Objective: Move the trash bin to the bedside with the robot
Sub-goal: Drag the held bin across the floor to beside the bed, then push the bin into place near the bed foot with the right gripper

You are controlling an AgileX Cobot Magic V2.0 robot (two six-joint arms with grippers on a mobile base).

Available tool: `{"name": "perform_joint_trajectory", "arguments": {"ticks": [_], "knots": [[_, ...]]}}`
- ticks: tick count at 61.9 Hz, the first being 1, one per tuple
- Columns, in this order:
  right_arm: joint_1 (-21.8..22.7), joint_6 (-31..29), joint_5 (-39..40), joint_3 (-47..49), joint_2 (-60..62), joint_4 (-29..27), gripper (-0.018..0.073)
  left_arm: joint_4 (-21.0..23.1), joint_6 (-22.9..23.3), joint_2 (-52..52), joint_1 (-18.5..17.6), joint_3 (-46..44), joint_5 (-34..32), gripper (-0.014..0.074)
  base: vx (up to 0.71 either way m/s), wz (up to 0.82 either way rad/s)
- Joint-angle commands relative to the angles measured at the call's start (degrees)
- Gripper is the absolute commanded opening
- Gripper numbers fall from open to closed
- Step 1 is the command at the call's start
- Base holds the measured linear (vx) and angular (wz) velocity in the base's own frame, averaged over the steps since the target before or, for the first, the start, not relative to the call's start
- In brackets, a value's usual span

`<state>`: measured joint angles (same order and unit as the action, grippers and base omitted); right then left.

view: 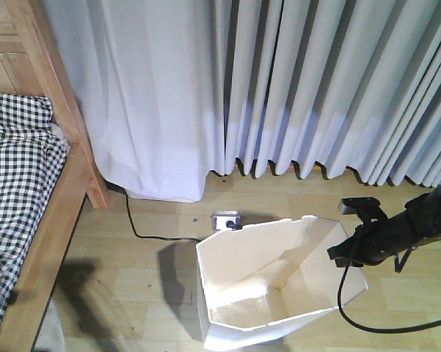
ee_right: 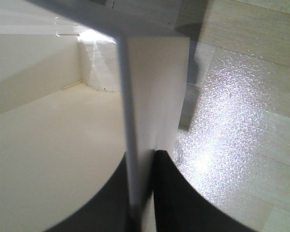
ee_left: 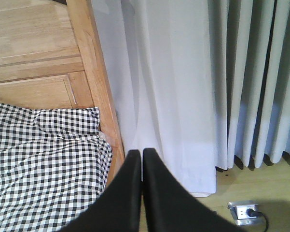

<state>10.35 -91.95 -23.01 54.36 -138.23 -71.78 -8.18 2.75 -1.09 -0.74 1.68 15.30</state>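
Right end effector (ee_right: 142,164) grips bottom-cropped trash bin (view: 242,268).

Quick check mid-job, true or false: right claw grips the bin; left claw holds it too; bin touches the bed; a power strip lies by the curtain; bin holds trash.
Right claw grips the bin at its rim: true.
Left claw holds the bin too: false, it is shut on nothing, facing bed and curtain.
Bin touches the bed: false, bare floor lies between.
Power strip lies by the curtain: true.
Bin holds trash: false, it looks empty.
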Motion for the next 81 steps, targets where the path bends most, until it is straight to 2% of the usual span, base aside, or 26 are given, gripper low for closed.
{"name": "perform_joint_trajectory", "arguments": {"ticks": [1,25,30,37,43,61,81], "knots": [[0.3,0.0,-10.1,0.6,4.3,-1.8,-0.0007,0.2,0.5,-0.5,-0.4,1.6,-4.2,-0.0006,0.00,0.00],[0.3,0.0,-10.1,0.6,4.3,-2.8,-0.0007,0.2,0.5,-0.5,-0.4,1.6,-4.2,-0.0006,0.00,0.00],[0.3,-1.8,-6.5,0.6,4.3,-5.4,-0.0007,0.2,0.5,-0.5,-0.4,1.6,-4.2,-0.0006,0.00,0.00],[0.3,-2.1,-1.4,0.4,4.3,-12.8,-0.0007,0.2,0.5,-0.5,-0.4,1.6,-4.2,-0.0006,0.00,0.00],[0.3,-2.1,-1.1,0.4,3.9,-15.8,-0.0007,0.2,0.5,-0.5,-0.4,1.6,-4.2,-0.0006,0.00,0.00],[0.3,-2.1,-2.3,3.1,0.4,-15.1,-0.0004,0.2,0.5,-0.5,-0.4,1.6,-4.2,-0.0006,0.00,0.00],[0.3,-2.0,-5.0,15.7,-9.9,-14.9,-0.0004,0.2,0.5,-0.5,-0.4,1.6,-4.2,-0.0006,0.00,0.00]]}}
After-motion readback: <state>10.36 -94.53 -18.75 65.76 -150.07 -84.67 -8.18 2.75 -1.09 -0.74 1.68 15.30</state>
